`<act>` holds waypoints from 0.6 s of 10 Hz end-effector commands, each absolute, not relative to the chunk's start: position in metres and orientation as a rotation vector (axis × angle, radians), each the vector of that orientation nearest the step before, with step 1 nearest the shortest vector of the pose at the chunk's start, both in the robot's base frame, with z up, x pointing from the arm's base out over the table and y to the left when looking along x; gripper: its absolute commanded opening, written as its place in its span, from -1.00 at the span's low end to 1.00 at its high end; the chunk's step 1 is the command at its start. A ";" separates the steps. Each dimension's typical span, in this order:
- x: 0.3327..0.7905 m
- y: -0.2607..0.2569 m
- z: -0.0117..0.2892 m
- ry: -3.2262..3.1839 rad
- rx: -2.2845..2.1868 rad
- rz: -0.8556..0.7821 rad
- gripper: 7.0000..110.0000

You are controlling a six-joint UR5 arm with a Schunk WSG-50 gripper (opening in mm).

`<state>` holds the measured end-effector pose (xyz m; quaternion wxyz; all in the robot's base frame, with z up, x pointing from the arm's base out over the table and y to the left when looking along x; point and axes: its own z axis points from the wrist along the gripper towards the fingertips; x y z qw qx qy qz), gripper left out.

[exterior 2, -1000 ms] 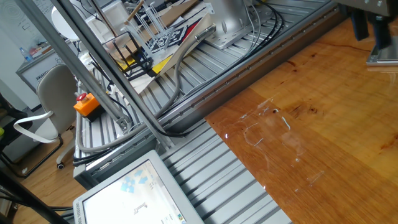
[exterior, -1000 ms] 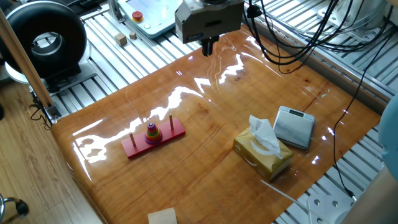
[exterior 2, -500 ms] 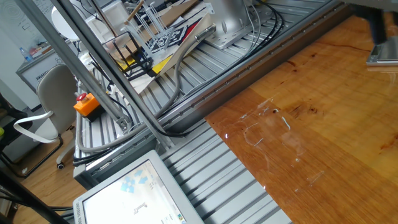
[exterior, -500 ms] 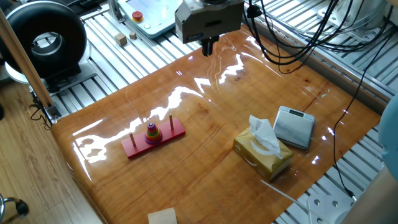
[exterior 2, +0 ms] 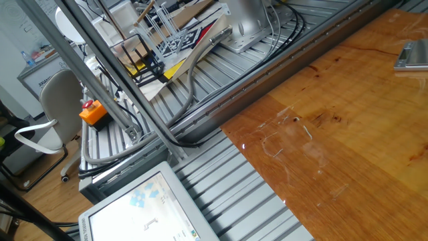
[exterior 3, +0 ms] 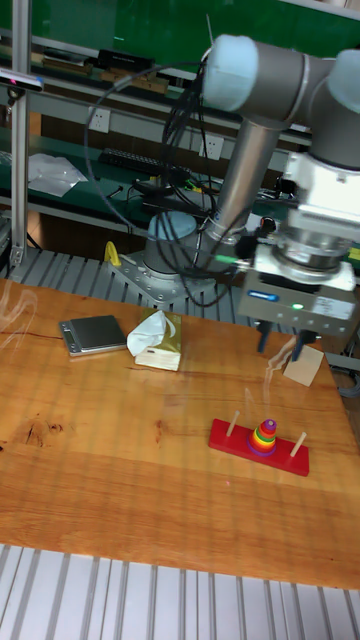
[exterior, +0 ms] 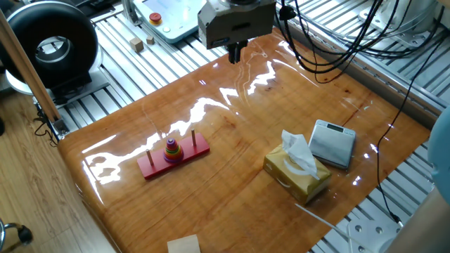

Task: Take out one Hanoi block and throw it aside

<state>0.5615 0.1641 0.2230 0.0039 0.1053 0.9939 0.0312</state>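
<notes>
The red three-peg base lies on the wooden table, with a stack of coloured rings on its middle peg. The Hanoi block is the tiny purple ring at the top of that stack. My gripper hangs above the table's far side, well apart from the base. In the tall fixed view it is above and slightly behind the stack. Its fingers look parted and nothing is held between them. The other fixed view shows neither gripper nor base.
A tissue box and a grey scale sit on the table away from the base. A cardboard block lies behind the base. Cables and aluminium rails ring the table.
In the other fixed view the gripper has slid out of the frame at the top right. The base and rings have not moved.
</notes>
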 end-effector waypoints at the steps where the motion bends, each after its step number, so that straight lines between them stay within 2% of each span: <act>1: 0.559 0.204 0.227 3.091 0.358 0.126 -0.28; 6: 0.551 0.212 0.206 3.068 0.306 0.103 -0.28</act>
